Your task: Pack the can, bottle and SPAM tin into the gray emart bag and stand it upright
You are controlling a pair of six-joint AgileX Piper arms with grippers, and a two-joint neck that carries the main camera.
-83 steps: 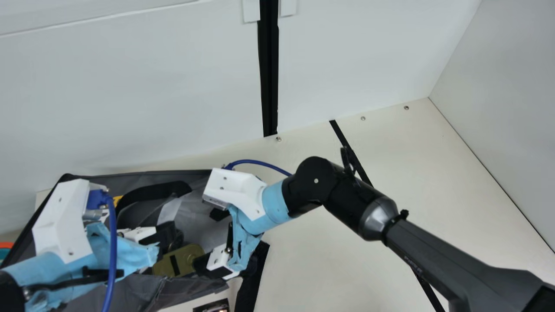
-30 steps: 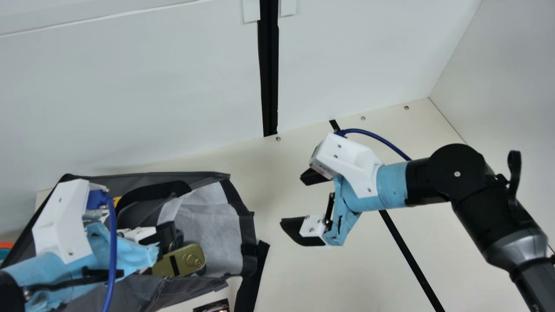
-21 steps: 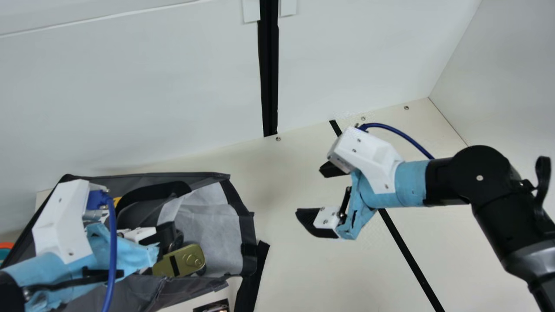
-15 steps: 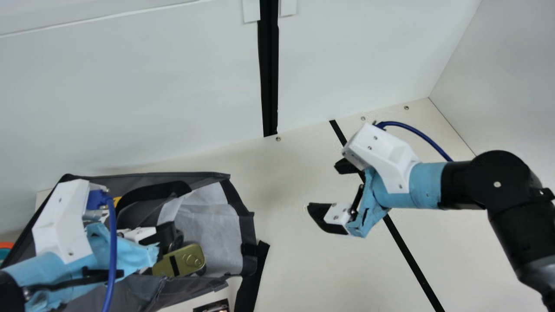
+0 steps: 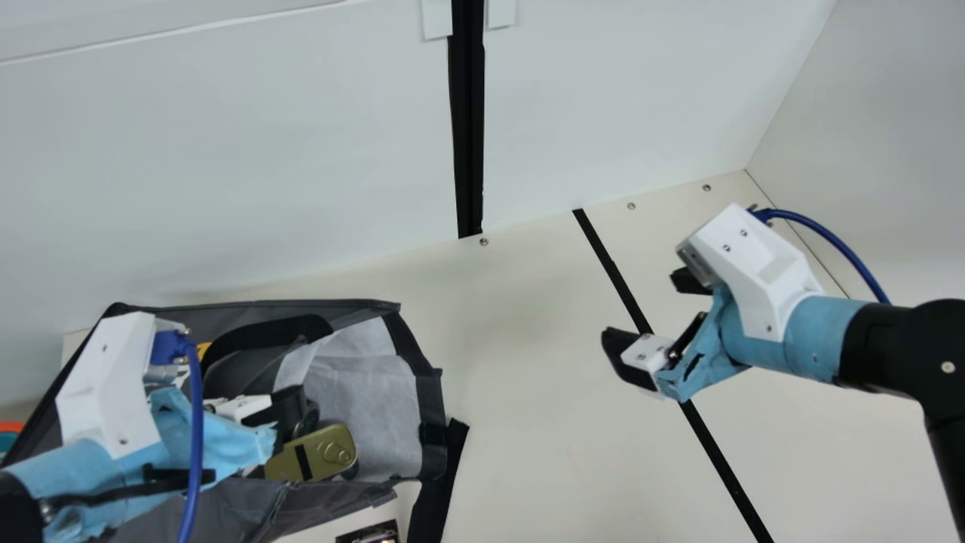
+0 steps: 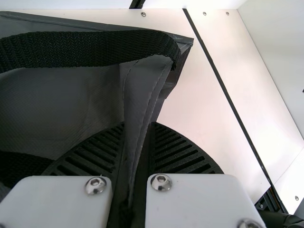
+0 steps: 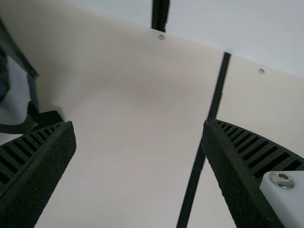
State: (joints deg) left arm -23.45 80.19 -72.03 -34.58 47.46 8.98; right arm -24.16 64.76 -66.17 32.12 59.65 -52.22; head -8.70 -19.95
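On the near left of the worktop (image 5: 543,452), the SPAM tin (image 5: 332,446) lies inside the gray emart bag (image 5: 324,501) — beside the left tool (image 6: 137,126), well left of the right tool (image 5: 641,304), which is released and empty. The left wrist view adds the left tool's clenched hold — on a bag fold (image 6: 142,90).

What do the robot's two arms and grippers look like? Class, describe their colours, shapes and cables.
The left arm and right arm have black parts, pale blue wrapping, angular white housings and blue cables. The left gripper and right gripper have black, ribbed fingers, white mounts and silvery screws.
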